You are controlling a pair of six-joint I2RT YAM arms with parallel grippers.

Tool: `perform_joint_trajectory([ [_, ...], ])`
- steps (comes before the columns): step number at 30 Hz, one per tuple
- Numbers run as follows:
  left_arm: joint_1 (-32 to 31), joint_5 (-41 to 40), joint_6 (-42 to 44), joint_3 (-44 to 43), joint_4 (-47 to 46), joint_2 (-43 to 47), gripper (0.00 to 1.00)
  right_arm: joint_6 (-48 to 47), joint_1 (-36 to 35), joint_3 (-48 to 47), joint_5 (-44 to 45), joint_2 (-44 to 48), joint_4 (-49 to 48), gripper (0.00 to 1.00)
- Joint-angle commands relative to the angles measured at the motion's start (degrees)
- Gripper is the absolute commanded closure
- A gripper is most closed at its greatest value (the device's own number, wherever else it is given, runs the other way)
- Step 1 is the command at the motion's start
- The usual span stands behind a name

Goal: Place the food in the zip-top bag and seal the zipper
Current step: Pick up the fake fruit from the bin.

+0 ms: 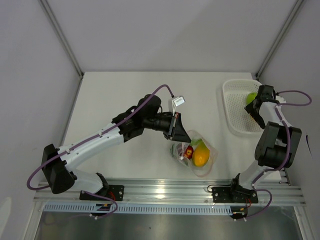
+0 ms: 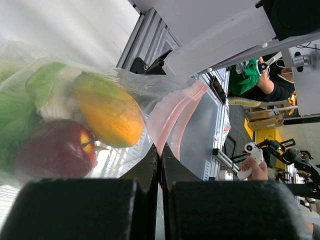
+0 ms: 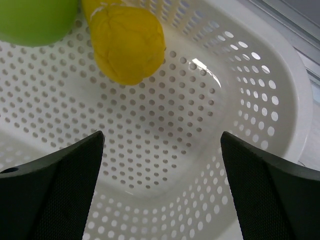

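Step in hand: loading, judged partly done. The zip-top bag (image 1: 197,152) lay at 5 o'clock of table centre, holding a red apple (image 2: 52,150), an orange fruit (image 2: 107,110) and leafy cabbage (image 2: 20,115).

The left gripper (image 2: 160,155) was clamped fully shut on the bag's mouth edge, with the pink zipper (image 2: 175,115) running into its jaws.

The right gripper (image 3: 160,160) hung over the white basket (image 3: 300,100) at 2 o'clock, spread wide and holding nothing. A green apple (image 3: 35,20) and a yellow fruit (image 3: 127,42) lay at 11 o'clock of it.

Next move, judged: descend, close on 1 piece, carry it to the bag mouth. The zipper appeared unsealed.
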State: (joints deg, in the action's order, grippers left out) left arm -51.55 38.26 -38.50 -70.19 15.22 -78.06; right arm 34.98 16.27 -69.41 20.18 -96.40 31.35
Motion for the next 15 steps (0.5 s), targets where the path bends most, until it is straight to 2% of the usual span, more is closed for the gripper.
perform_joint_trajectory([
  [1,-0.22,0.94,0.97,-2.32,-1.69,0.37,0.99,2.11,-0.80,-3.10,7.23,-1.85,-2.96,0.01],
  [15,-0.22,3.13,1.50,-4.78,1.65,-2.53,0.99,2.11,-1.95,-8.46,12.95,-11.00,-4.28,0.01],
])
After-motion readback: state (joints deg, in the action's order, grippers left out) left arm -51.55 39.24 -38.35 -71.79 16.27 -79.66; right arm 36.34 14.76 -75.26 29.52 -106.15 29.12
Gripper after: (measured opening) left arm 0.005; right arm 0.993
